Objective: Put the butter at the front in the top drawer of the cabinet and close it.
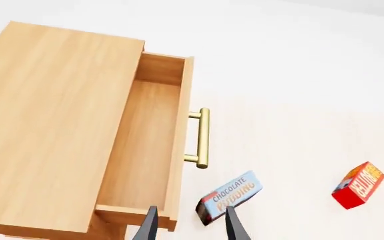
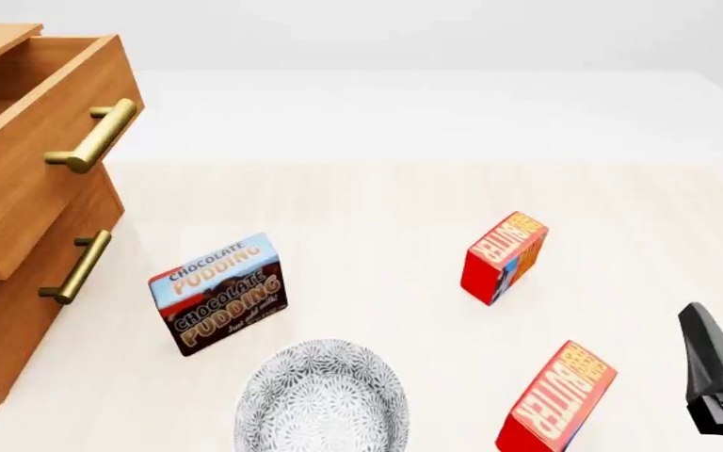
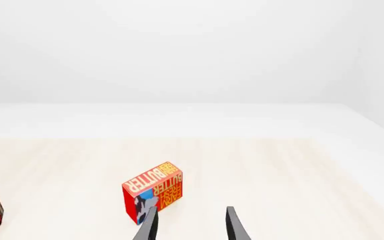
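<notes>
right tool (image 3: 190, 224) | hanging with fingers apart, holding nothing | step: approaching front butter (image 2: 557, 398) near bench front edge | next: lowering, straddling carton | top drawer (image 2: 35, 141) standing open

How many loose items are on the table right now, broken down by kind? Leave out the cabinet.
Butter cartons: 2, the nearer butter carton and the farther butter carton
Chocolate pudding box: 1
Patterned bowl: 1
Total: 4
</notes>
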Tool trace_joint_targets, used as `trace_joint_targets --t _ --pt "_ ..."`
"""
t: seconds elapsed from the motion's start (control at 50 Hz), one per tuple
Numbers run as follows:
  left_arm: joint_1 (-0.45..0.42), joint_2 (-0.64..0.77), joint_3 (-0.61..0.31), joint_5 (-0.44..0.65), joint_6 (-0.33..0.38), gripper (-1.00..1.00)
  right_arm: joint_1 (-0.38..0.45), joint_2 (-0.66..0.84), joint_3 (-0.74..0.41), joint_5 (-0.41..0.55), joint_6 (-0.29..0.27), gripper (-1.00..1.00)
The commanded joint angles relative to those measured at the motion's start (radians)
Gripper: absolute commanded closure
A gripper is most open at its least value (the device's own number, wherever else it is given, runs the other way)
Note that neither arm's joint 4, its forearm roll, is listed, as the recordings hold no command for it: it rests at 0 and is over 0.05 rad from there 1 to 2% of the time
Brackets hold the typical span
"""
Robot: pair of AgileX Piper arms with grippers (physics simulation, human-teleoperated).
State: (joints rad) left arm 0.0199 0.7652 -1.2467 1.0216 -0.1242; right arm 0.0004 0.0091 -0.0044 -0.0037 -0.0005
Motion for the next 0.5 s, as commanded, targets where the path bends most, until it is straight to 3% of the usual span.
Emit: trace_joint_targets --t 0.02,0.26,0.44,0.5 --pt "-0.040 0.090 -0.095 0.120 -0.032 -1.00 0.000 -0.002 0.001 0.001 0.000 -1.00" --pt "-0.062 0.148 -0.091 0.120 -0.076 -1.00 0.000 -0.001 0.001 0.001 0.000 -1.00" --pt "0.030 0.180 -0.121 0.139 -0.037 -1.00 0.000 -0.001 0.001 0.001 0.000 -1.00" --pt "0.019 0.181 -0.130 0.126 -0.046 -1.00 0.000 -0.002 0.001 0.001 0.000 -1.00"
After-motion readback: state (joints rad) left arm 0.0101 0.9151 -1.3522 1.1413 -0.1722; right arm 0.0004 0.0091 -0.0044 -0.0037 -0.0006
